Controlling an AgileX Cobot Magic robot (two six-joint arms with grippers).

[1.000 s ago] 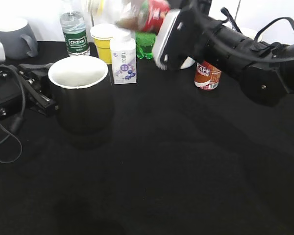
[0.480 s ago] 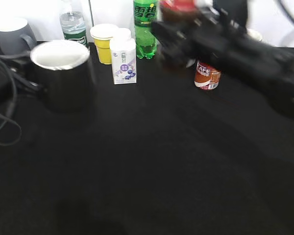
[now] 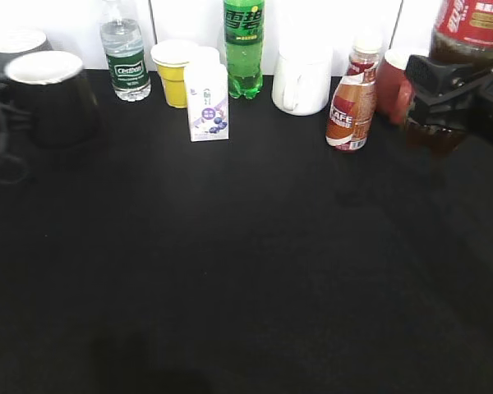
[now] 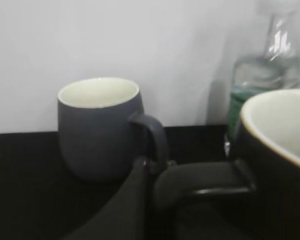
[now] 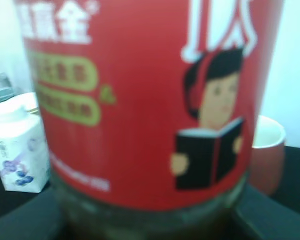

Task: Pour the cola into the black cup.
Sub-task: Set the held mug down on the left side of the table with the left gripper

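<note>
The cola bottle stands upright at the far right, and my right gripper is shut round its lower body. Its red label fills the right wrist view, with my right gripper clamped below the label. The glossy black cup with a white inside sits at the far left. In the left wrist view my left gripper is closed on the handle of the black cup. The left arm is almost out of the exterior view.
A grey mug stands just behind the black cup. Along the back wall are a water bottle, yellow cup, white yogurt bottle, green soda bottle, white mug, cafe bottle and dark red mug.
My right gripper has swung the cola from tilted above the middle to upright at the far right. My left gripper has drawn the black cup back to the far left.
</note>
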